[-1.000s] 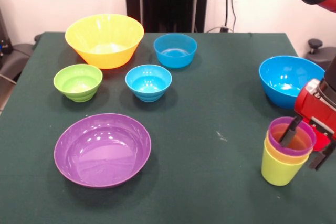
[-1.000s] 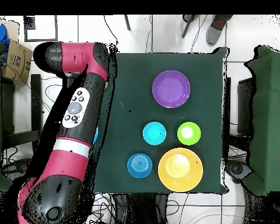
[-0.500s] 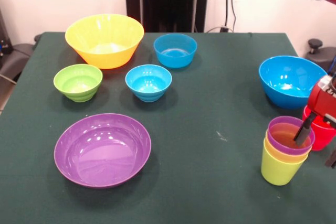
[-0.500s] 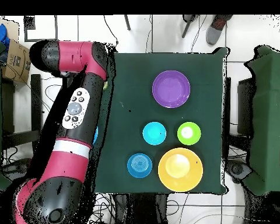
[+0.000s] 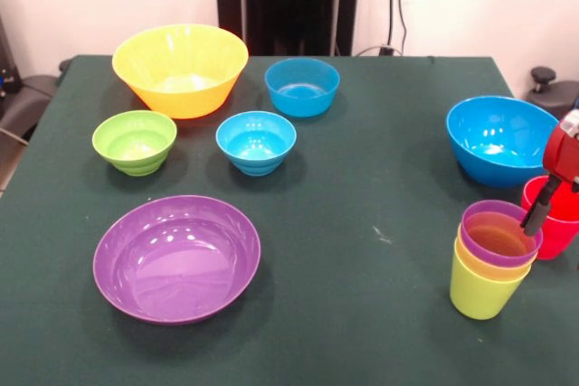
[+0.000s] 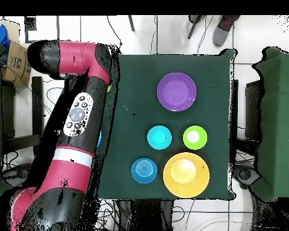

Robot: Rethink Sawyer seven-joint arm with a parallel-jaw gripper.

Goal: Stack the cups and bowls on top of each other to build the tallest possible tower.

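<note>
The tower [image 5: 489,264] stands near the table's front right: a lime green cup [image 5: 479,296] lowest, a yellow cup in it, a purple cup [image 5: 500,234] on top. A red cup [image 5: 556,223] stands just right of it. My gripper [image 5: 554,248] is open and empty at the right edge; one dark finger [image 5: 536,212] hangs over the purple cup's right rim, in front of the red cup. The large blue bowl [image 5: 500,137] sits behind them. In the overhead view my arm [image 6: 80,120] hides the cups and gripper.
On the left stand a large yellow-orange bowl [image 5: 180,68] [image 6: 186,174], two small blue bowls [image 5: 302,86] [image 5: 256,141], a small green bowl [image 5: 134,140] [image 6: 195,137] and a wide purple bowl [image 5: 176,257] [image 6: 176,91].
My gripper has lifted out of the purple cup and drawn back up and to the right. The red cup behind it has come into sight.
</note>
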